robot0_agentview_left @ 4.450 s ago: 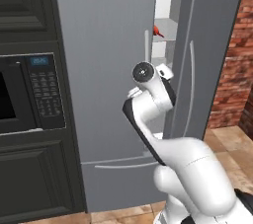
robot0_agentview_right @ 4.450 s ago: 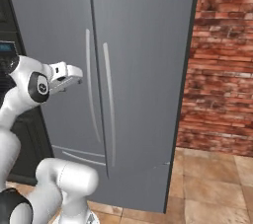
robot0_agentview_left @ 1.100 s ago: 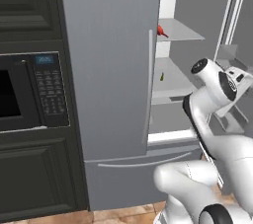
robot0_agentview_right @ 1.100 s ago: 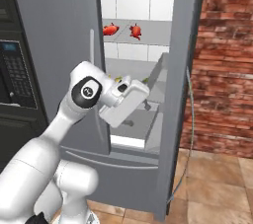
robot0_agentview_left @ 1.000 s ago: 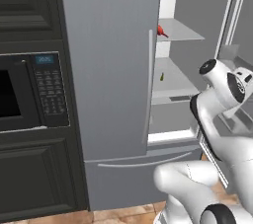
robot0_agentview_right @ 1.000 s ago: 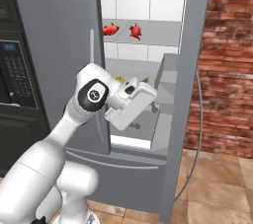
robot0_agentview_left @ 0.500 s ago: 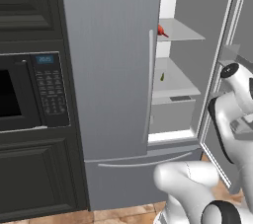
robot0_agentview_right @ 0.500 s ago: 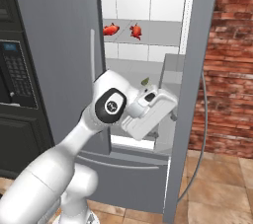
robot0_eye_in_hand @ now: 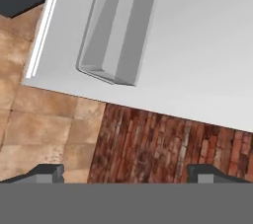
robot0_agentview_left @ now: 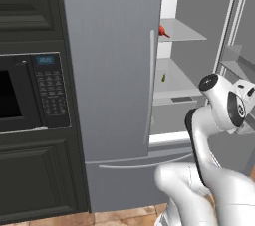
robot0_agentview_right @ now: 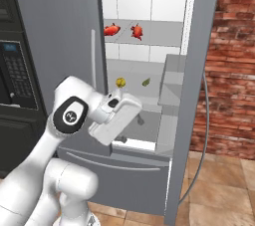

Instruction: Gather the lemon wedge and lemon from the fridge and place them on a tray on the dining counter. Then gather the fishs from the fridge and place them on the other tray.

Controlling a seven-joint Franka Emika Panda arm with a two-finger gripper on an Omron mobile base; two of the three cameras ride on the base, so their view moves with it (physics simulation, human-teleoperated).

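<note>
The fridge [robot0_agentview_right: 60, 31] stands with its right door [robot0_agentview_right: 191, 95] swung wide open. Two red-orange fishs [robot0_agentview_right: 111, 30] [robot0_agentview_right: 136, 31] lie on an upper shelf, and one fish [robot0_agentview_left: 162, 31] peeks past the closed left door. One shelf lower sit the yellow lemon [robot0_agentview_right: 120, 81] and, to its right, the small lemon wedge [robot0_agentview_right: 146, 82]. My gripper [robot0_agentview_right: 135, 116] hovers in front of the lower shelf, below the lemon, and holds nothing. In the hand view the gripper [robot0_eye_in_hand: 128, 173] is open, its fingertips [robot0_eye_in_hand: 47, 172] wide apart, facing the door's inner side. The trays and dining counter are out of view.
A grey door bin [robot0_eye_in_hand: 118, 25] juts from the inner face of the open door. A dark cabinet with a microwave [robot0_agentview_left: 30, 90] stands left of the fridge. A brick wall [robot0_agentview_right: 229, 60] rises at the right, above a tiled floor [robot0_agentview_right: 219, 190].
The right fridge door has swung further open to the right. My arm and hand have moved right with it. The jaws stay open.
</note>
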